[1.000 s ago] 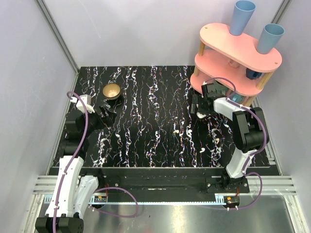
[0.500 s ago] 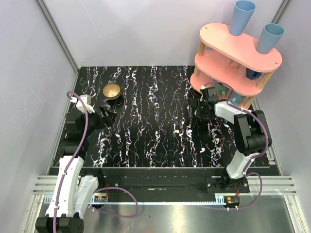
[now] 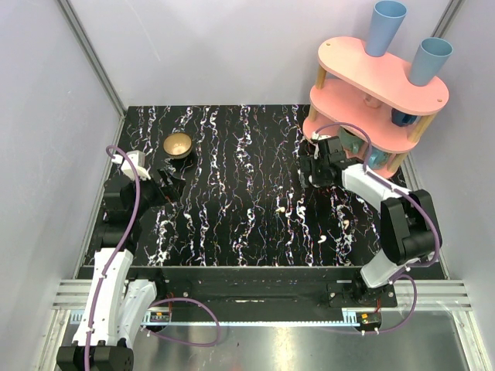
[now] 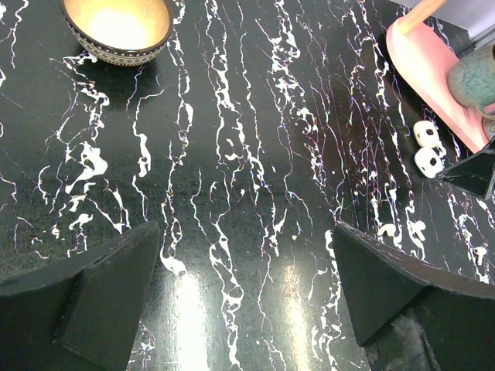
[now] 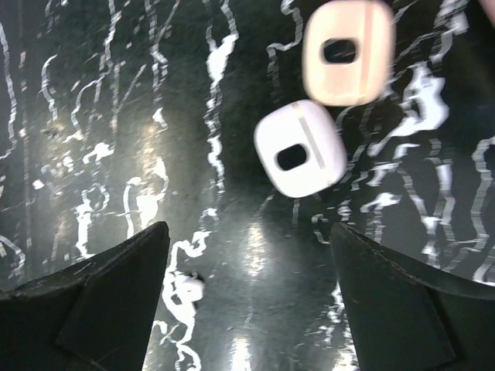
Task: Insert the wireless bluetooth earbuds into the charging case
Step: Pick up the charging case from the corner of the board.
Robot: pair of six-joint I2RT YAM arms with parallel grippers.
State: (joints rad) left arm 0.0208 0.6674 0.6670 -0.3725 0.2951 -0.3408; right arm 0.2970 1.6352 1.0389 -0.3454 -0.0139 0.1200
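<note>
Two charging cases lie on the black marbled table, a white one (image 5: 300, 148) and a cream one (image 5: 348, 51); they also show as the white case (image 4: 428, 161) and the cream case (image 4: 426, 133). My right gripper (image 5: 249, 232) hovers open just short of the white case, holding nothing. A small white earbud (image 5: 189, 287) lies by its left finger. Other earbuds lie nearer the front: a cream one (image 3: 280, 209), a white one (image 3: 300, 207), another cream one (image 3: 346, 224). From above, the right gripper (image 3: 312, 166) hides the cases. My left gripper (image 4: 246, 228) stands open and empty at the table's left (image 3: 172, 182).
A tan bowl (image 3: 178, 144) sits at the back left, just beyond the left gripper. A pink three-tier shelf (image 3: 371, 85) with two blue cups (image 3: 385, 27) stands at the back right, close behind the right gripper. A teal mug (image 4: 473, 77) sits on its lowest tier.
The right arm has reached farther back toward the pink shelf, and its jaws have narrowed slightly. The left arm has not moved.
</note>
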